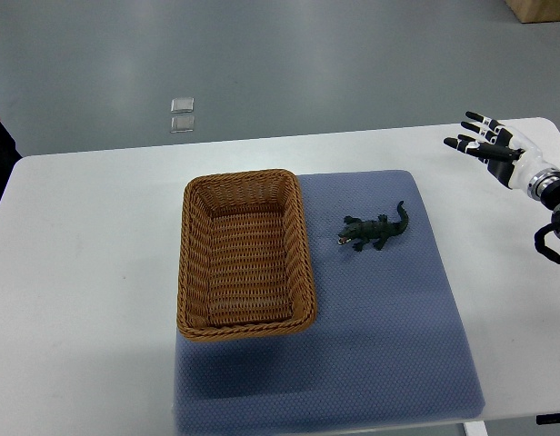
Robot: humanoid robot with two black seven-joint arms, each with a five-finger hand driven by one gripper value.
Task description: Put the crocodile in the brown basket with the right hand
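My right hand [494, 145] hovers over the white table's [80, 272] far corner, well to the right of the brown basket [245, 176]. My forearm comes in from the right edge, with the palm tilted and the black-tipped fingers [473, 117] spread apart, holding nothing. The crocodile [375, 232], a dark green, bumpy toy with a curled tail, lies just right of the basket on a blue, dimpled mat [398, 336]. The basket is rectangular, tightly woven wicker with a braided rim, and rests partly on the mat's left edge.
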